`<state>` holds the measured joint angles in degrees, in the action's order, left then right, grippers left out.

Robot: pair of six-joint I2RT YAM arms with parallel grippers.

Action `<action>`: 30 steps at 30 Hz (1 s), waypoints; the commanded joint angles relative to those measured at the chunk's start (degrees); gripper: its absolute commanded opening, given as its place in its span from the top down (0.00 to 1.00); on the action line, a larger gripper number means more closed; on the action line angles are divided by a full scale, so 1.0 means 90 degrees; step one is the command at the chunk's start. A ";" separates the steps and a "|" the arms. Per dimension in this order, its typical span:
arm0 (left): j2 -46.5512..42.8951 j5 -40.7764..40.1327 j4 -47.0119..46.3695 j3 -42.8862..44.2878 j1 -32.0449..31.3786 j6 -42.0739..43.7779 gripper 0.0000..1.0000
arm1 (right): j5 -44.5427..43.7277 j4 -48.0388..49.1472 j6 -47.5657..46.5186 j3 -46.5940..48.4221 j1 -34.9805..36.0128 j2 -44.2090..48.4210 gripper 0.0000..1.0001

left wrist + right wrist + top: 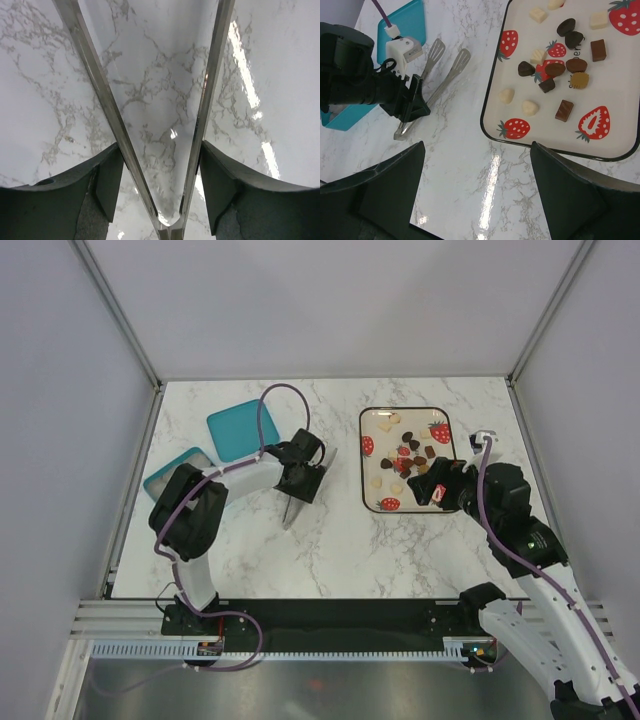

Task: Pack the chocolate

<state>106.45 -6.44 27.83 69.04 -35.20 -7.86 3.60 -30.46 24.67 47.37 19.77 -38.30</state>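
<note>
The chocolate, dark, mid-brown and cream pieces, lies loose on a white strawberry-print tray; the right wrist view shows the chocolate on the tray at upper right. My left gripper is down on the table with its fingers against both arms of the silver tongs; the right wrist view shows the tongs too. My right gripper hangs open high over the near part of the tray, holding nothing.
A teal container and its teal lid sit at the back left, close behind the left arm. The tray's black rim stands below my right fingers. White walls and a metal frame border the marble table.
</note>
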 commanded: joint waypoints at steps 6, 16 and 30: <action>-0.1544 0.0110 0.1007 0.0103 -0.0190 -0.0220 0.37 | 0.0137 -0.0073 0.0140 0.0020 0.0030 0.0174 0.06; -0.2814 0.0676 0.1399 -0.0161 -0.0307 -0.0406 0.45 | -0.0204 -0.0532 -0.0006 0.0234 0.0020 0.0067 0.06; -0.2971 0.0589 0.1439 0.0229 -0.0814 -0.0396 0.46 | -0.0624 -0.0766 -0.0133 0.0634 0.0020 -0.0031 0.06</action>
<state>80.12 -1.28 41.63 67.90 -39.77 -10.04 0.82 -36.99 24.77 50.39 19.77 -38.83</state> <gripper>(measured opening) 0.546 0.944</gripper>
